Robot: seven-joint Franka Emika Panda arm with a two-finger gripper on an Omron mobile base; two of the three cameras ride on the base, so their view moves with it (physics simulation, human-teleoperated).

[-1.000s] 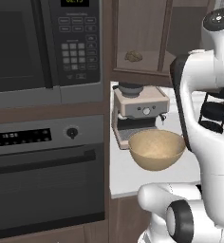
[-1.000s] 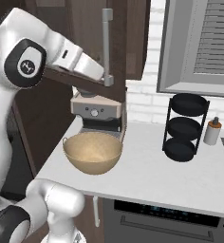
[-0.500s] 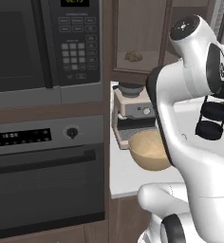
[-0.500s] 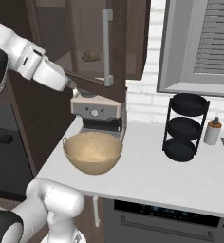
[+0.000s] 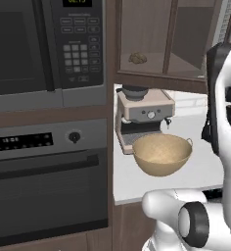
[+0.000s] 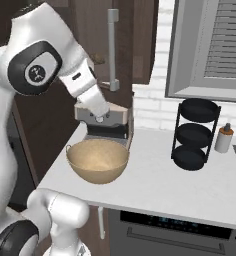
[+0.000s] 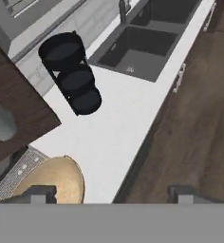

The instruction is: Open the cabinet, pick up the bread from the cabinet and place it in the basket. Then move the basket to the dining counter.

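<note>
Since a moment ago, the big white arm has swung away from the cabinet handle, and the gripper (image 7: 111, 193) has gone from shut to wide open, holding nothing. Its two dark tips stand far apart above the white worktop (image 7: 118, 128). Now the sizes, biggest first. On the left are the black oven (image 5: 46, 181) and the microwave (image 5: 39, 46) above it. Next to them is the dark brown cabinet (image 5: 166, 39), with its long silver handle (image 6: 112, 47) standing straight up. I cannot tell if the door is open. The sink (image 7: 142, 47) is set into the far end of the worktop. The coffee machine (image 5: 142, 115) stands under the cabinet. Just in front of it sits the tan basket (image 5: 161, 154), and it looks empty. The black three-level rack (image 6: 192, 132) stands well apart from the basket, with a small bottle (image 6: 223, 139) beside it. The little golden-brown bread (image 5: 137, 58) lies on the shelf inside the cabinet.
</note>
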